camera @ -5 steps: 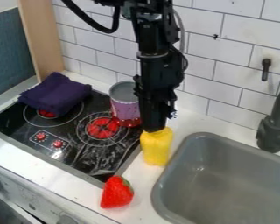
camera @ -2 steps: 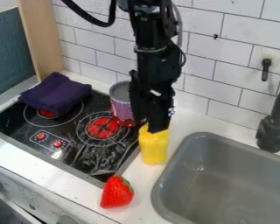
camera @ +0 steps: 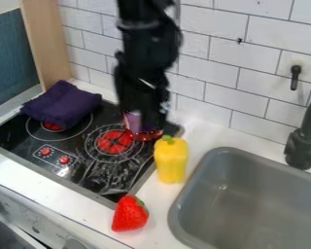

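The black gripper (camera: 145,127) hangs over the back right of the stove, in front of the purple and red can (camera: 133,127), hiding much of it. Whether it touches the can I cannot tell. Just to its lower right, a yellow bell pepper (camera: 171,161) with a green stem stands upright on the counter between stove and sink, apart from the gripper. Nearer the front edge lies a red strawberry (camera: 129,214). A dark purple cloth (camera: 62,104) is bunched on the stove's back left burner.
The black stove top (camera: 74,170) takes up the left side. At the right a grey sink (camera: 249,194) is set into the white counter, with a dark faucet (camera: 302,146) behind it. A tiled wall (camera: 249,97) runs along the back.
From over the yellow pepper, my gripper has moved left and up, uncovering the pepper's green stem and covering most of the can. The pepper stands about where it was.
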{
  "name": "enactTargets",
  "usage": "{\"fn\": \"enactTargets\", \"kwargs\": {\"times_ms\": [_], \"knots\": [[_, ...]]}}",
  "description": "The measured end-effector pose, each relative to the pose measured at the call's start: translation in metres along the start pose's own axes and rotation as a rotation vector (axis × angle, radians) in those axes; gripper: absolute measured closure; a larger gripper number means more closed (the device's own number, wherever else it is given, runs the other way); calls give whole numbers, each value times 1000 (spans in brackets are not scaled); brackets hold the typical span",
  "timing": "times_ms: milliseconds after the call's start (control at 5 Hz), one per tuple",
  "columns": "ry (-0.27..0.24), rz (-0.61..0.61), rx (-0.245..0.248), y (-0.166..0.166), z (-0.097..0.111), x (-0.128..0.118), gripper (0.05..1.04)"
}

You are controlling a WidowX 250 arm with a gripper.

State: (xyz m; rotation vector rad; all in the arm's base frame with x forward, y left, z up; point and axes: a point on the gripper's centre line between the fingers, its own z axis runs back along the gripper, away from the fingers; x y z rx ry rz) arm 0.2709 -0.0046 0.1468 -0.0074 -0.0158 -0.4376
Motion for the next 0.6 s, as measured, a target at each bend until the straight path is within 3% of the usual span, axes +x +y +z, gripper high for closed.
{"fn": "enactTargets", "kwargs": {"times_ms": [200, 600], "knots": [[90, 138, 68, 29, 3, -39, 83], [120, 298, 41, 82, -1, -89, 83]]}}
